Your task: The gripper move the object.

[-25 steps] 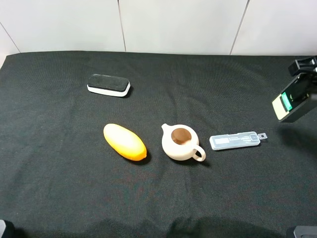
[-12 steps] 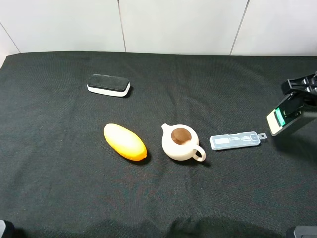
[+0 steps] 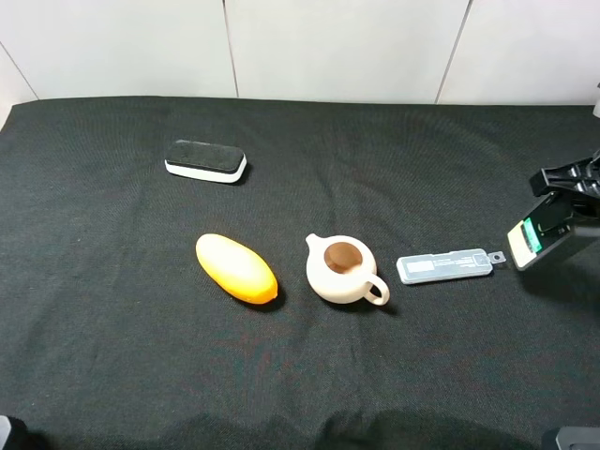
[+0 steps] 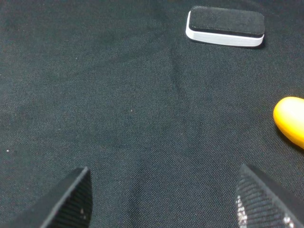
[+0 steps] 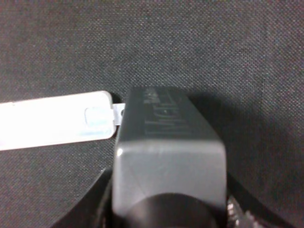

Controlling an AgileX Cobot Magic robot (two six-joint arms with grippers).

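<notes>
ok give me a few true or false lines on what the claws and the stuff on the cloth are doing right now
The right claw grips the bottle. True.
The teapot sits between the mango and the case. True.
The eraser touches the mango. False: they lie well apart.
The left claw is shut on the eraser. False: it is open and empty, and the eraser lies apart from it on the cloth.
</notes>
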